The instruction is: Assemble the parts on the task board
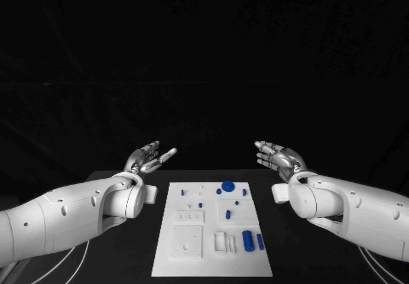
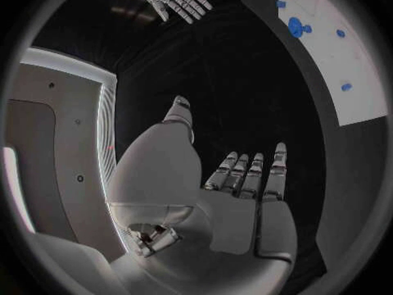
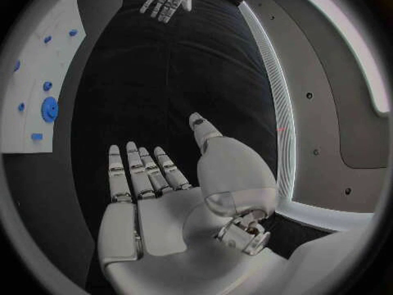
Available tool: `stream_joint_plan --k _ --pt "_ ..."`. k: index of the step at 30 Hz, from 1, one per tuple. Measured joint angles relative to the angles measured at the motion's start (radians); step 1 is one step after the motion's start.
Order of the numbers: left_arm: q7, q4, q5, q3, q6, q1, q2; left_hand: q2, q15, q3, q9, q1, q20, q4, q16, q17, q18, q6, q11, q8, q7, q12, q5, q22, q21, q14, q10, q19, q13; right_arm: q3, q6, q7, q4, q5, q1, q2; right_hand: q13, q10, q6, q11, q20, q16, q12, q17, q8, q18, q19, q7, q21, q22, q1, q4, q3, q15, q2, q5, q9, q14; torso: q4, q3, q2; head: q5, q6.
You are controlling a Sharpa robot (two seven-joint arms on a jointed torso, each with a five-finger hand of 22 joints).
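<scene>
The board [image 1: 212, 260] lies flat mid-tabletop [image 1: 127, 248], between my two arms, with the blue parts scattered over it. The round disc [image 1: 229, 186] sits at the far end, and two pegs [image 1: 248, 241] lie flat nearer me on the right side. I judge these parts small, rigid and light, probably smooth plastic, so they may slip or tip. I'd pinch each across its sides with fingertips, the pegs mid-shaft. The board looks stiff and should stay put. My left hand [image 1: 150, 157] and right hand [image 1: 278, 156] both hover beyond the board's far corners, palms facing each other, fingers spread, holding nothing.
</scene>
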Motion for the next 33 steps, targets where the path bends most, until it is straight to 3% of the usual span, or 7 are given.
stream_joint_plan --k 2,9,21,25,28,30,33 --pt "-0.011 -0.003 -0.007 -0.001 0.015 0.002 0.001 -0.003 0.004 -0.002 0.001 0.037 0.005 0.010 0.004 0.000 0.016 0.011 0.003 0.000 0.003 0.000 0.004 0.002 0.000 0.011 0.013 0.016 0.001 -0.003 0.052 -0.033 -0.020 -0.011 0.010 -0.003 0.000 0.009 0.008 0.002 0.005 0.001 0.000 0.001 0.003 0.000 0.008 0.002 0.001 0.000 0.015 -0.002 0.002 0.002 0.002 0.004 0.001 0.009 0.0000 0.0000 0.000 0.000 0.000" --pt "-0.033 -0.004 -0.020 -0.002 0.043 0.002 0.002 -0.004 0.004 -0.002 0.001 0.040 0.006 0.010 0.004 0.000 0.016 0.011 0.003 0.000 0.003 0.000 0.004 0.002 0.000 0.011 0.013 0.017 0.001 -0.006 0.180 -0.114 -0.053 -0.040 0.026 -0.008 0.000 0.017 0.014 0.003 0.005 0.001 0.001 0.001 0.003 0.000 0.008 0.002 0.001 0.000 0.036 -0.014 0.010 0.003 -0.004 0.004 0.001 0.017 0.0001 0.0000 0.000 0.000 0.000" --pt "-0.047 -0.008 -0.024 -0.002 0.066 0.002 0.004 -0.001 0.007 -0.002 0.002 0.042 0.006 0.010 0.004 0.001 0.015 0.021 0.009 0.004 0.014 0.003 0.004 0.002 0.002 0.018 0.019 0.017 0.001 -0.006 0.227 -0.158 -0.102 -0.126 0.024 0.000 0.004 0.095 0.075 0.019 -0.010 0.007 0.006 0.004 0.008 -0.001 0.004 0.005 0.001 0.001 0.136 -0.083 0.016 0.020 -0.026 0.015 0.004 0.081 0.0012 -0.0001 0.000 0.011 -0.003" --pt "-0.045 -0.007 -0.022 -0.002 0.073 0.002 0.001 0.070 0.020 0.027 0.010 0.057 0.001 -0.022 0.020 0.011 0.031 0.129 0.049 0.019 0.059 0.011 0.012 0.016 0.033 0.159 0.143 0.113 0.009 -0.006 0.231 -0.164 -0.140 -0.193 0.024 0.022 0.012 0.269 0.211 0.020 -0.041 0.010 0.013 0.010 0.011 -0.025 0.140 0.021 0.020 0.010 0.185 -0.126 0.028 0.024 -0.033 0.018 0.010 0.242 0.0006 -0.0008 0.001 0.014 -0.003" --pt "-0.037 -0.007 -0.016 -0.001 0.080 0.002 -0.004 0.154 0.037 -0.007 0.017 0.032 -0.033 -0.145 0.020 0.018 0.047 0.294 0.080 0.019 0.080 0.020 0.050 0.038 0.101 0.369 0.370 0.289 0.018 -0.005 0.233 -0.165 -0.184 -0.281 0.025 0.049 0.020 0.447 0.324 -0.001 -0.070 0.024 0.019 0.020 0.017 -0.035 0.312 0.023 0.040 0.020 0.190 -0.146 0.046 -0.002 -0.039 0.023 0.016 0.425 0.0006 -0.0020 0.002 0.016 -0.003" --pt "-0.032 -0.007 -0.012 0.000 0.085 0.003 -0.007 0.193 0.036 -0.038 0.020 0.022 -0.064 -0.208 0.027 0.024 0.015 0.373 0.081 0.021 0.092 0.026 0.057 0.040 0.134 0.479 0.485 0.352 0.024 -0.003 0.234 -0.165 -0.213 -0.346 0.026 0.067 0.023 0.523 0.401 -0.016 -0.094 0.024 0.024 0.023 0.020 -0.042 0.430 0.015 0.054 0.025 0.192 -0.165 0.067 -0.024 -0.037 0.022 0.019 0.499 0.0013 -0.0030 0.004 0.015 -0.002" --pt "-0.021 0.000 -0.006 0.002 0.095 0.008 -0.013 0.231 0.025 -0.070 0.025 0.022 -0.094 -0.267 0.035 0.031 -0.002 0.465 0.073 0.025 0.089 0.033 0.077 0.034 0.168 0.605 0.635 0.400 0.031 0.001 0.235 -0.163 -0.254 -0.454 0.032 0.093 0.023 0.585 0.518 -0.037 -0.142 0.026 0.031 0.025 0.023 -0.065 0.543 0.007 0.058 0.025 0.179 -0.196 0.166 -0.063 -0.049 0.011 0.024 0.599 0.0053 -0.0050 0.010 0.009 0.003"
